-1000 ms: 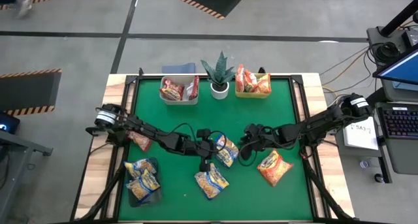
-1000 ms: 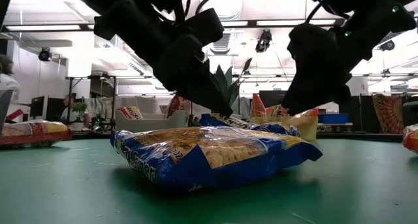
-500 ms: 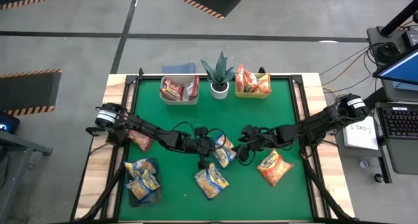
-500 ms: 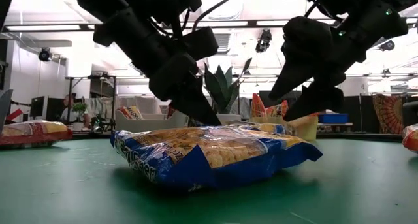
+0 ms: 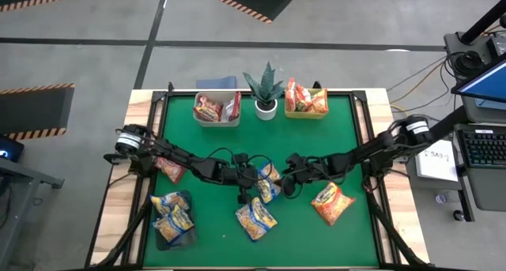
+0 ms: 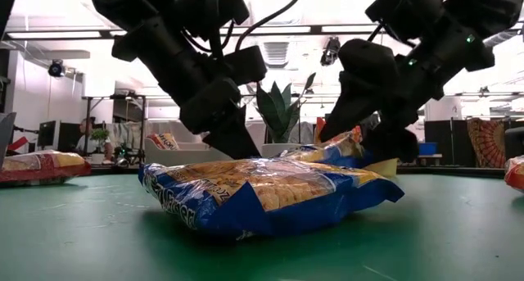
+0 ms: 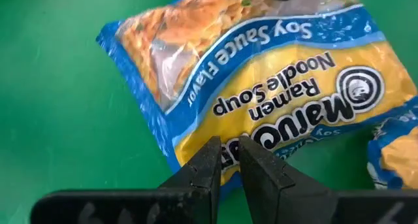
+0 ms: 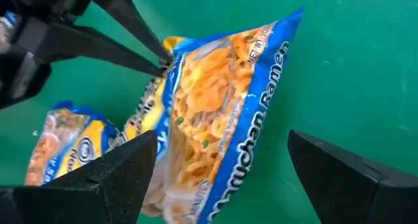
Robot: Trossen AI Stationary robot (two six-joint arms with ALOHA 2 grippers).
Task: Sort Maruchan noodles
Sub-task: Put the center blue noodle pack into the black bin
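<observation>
A yellow-blue Maruchan noodles packet (image 5: 268, 186) is at mid-table between my two grippers. My left gripper (image 7: 226, 152) comes from the table's left and is shut against it. My right gripper (image 8: 222, 139) comes from the right and stands wide open, one finger on either side of the same packet (image 8: 215, 113); I cannot tell whether they touch it. A second yellow-blue packet (image 5: 255, 218) lies flat nearer the front edge. An orange-red packet (image 5: 332, 202) lies at the front right, and a red one (image 5: 170, 169) lies under my left arm. My left gripper presses on the packet's face near a corner with its two shut fingertips. Seen from the right wrist, its fingers (image 8: 140, 51) slant down onto that corner. The packet is tilted, its end toward my right gripper raised; the near packet hides its lower end in the low view.
Two yellow-blue packets lie on a dark tray (image 5: 186, 197) at the front left. At the far edge stand a grey bin (image 5: 216, 122) with red-white packets, a potted plant (image 5: 265, 89) and a yellow bin (image 5: 307, 113) with orange packets.
My right gripper has opened wide and gone toward the table's left, up to the packet that my left gripper presses on. My left gripper has drawn slightly left and down, and the packet's end toward my right gripper now stands higher than before.
</observation>
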